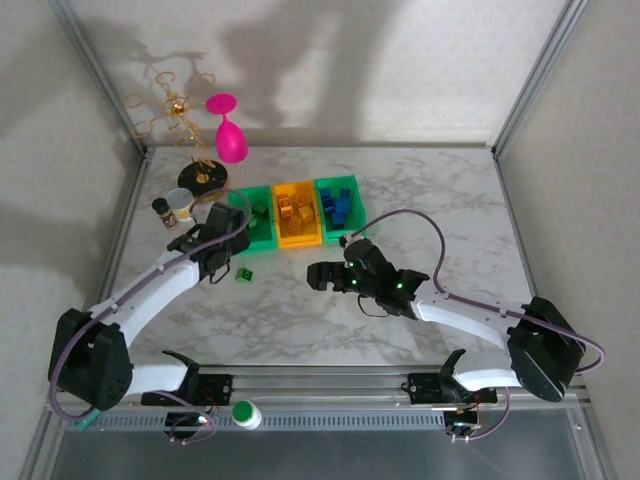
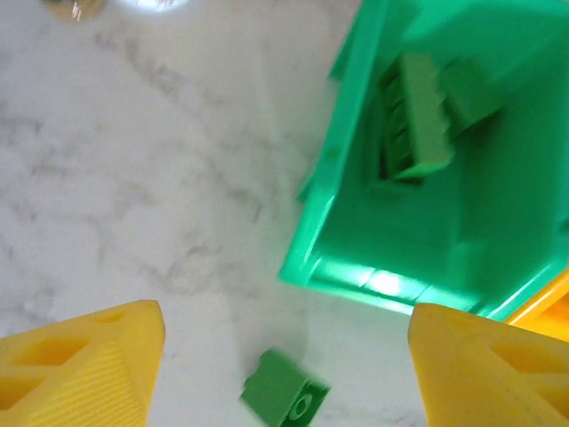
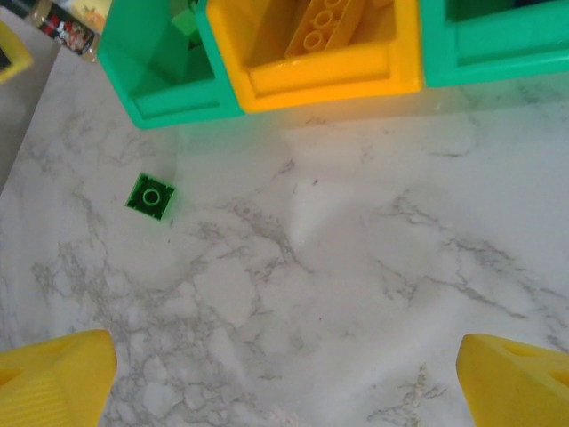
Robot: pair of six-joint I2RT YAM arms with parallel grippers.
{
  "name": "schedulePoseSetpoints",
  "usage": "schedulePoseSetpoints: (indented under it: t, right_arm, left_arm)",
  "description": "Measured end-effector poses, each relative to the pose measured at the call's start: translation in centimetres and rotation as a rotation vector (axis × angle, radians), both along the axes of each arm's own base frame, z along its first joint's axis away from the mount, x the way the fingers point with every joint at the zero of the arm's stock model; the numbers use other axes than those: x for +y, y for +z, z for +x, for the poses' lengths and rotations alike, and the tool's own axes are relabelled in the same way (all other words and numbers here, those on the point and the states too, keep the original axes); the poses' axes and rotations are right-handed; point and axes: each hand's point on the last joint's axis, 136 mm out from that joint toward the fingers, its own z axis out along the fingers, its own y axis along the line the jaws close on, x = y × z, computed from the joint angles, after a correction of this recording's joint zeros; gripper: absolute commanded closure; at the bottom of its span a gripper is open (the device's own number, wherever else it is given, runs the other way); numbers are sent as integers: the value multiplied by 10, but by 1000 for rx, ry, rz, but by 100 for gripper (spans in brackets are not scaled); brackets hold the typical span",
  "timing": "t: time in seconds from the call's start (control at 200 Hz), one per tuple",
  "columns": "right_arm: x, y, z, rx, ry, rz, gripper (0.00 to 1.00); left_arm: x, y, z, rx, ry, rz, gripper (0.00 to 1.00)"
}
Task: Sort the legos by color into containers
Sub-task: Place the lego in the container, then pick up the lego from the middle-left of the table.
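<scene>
— Is any writing showing?
— A small jar (image 3: pixel 64 27) is peeking in at the corner of the right wrist view, but its label is too blurred to read.
— What is the left gripper doing?
— The left gripper (image 2: pixel 286 351) is hanging with its yellow fingers (image 2: pixel 80 365) partly open, gripping nothing. A green lego (image 2: pixel 284 400) is lying on the marble table (image 2: pixel 133 178) below the gap, near the corner of the left green bin (image 2: pixel 356 240), where green bricks (image 2: pixel 413 124) are sitting.
— And the right?
— The right gripper (image 3: pixel 284 378) is gaping fully, empty, over bare marble in front of the yellow-orange bin (image 3: pixel 311 76), which is holding a yellow brick (image 3: pixel 329 27). The frame edge is cutting off the right green bin (image 3: pixel 498 53); from above, blue bricks (image 1: pixel 337 203) are showing inside it.
</scene>
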Motion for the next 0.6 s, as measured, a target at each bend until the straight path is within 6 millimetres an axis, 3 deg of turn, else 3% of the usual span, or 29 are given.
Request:
schedulePoseSetpoints:
  t: [0.125, 0.2, 0.35, 0.601]
  right_arm:
    - [4, -4, -3, 8, 8, -4, 1]
    - [5, -4, -2, 4, 2, 1, 1]
    - [4, -3, 0, -3, -9, 2, 1]
    - [2, -4, 1, -7, -20, -7, 1]
  left_arm:
    - [-2, -33, -23, 73, -11, -10, 17]
    - [-13, -47, -31, 110, -54, -4, 13]
    - [-33, -61, -31, 130, -106, -1, 12]
    - [-31, -99, -37, 210, -103, 33, 18]
